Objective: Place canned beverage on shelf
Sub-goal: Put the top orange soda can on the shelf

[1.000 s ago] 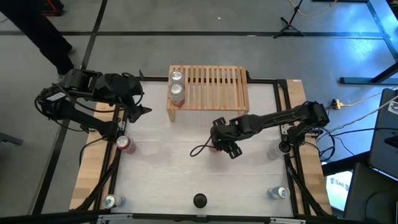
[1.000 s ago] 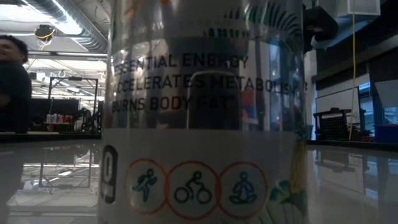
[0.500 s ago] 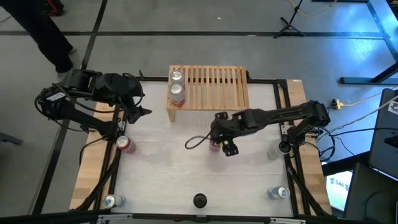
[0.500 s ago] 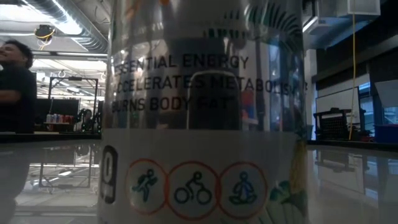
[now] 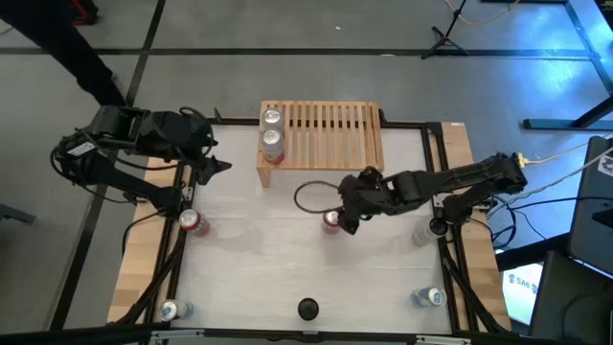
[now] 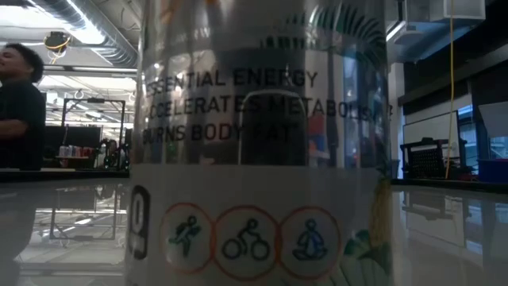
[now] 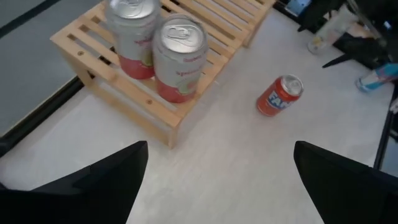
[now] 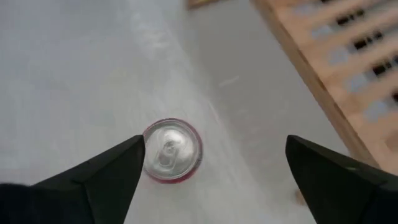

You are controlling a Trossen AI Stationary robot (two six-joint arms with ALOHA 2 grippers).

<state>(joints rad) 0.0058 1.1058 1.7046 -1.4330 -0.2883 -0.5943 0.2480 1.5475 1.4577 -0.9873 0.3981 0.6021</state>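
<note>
The right gripper [image 5: 342,218] hung wide open and empty, the red can [image 5: 330,219] at its 9 o'clock, below the shelf [image 5: 326,134].

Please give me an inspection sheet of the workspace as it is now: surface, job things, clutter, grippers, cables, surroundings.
Surface: white table, wooden strips along both sides.
Job things: shelf at the far edge, two cans on its left end; red can upright mid-table.
Clutter: another red can at left; cans at the near-left corner, near-right corner and right edge; one dark-topped can close to the low camera.
Grippers: right gripper above the mid-table red can, jaws open; left gripper waits at far left, jaws open.
Cables: black loop beside the right arm.
Surroundings: person behind the table.
</note>
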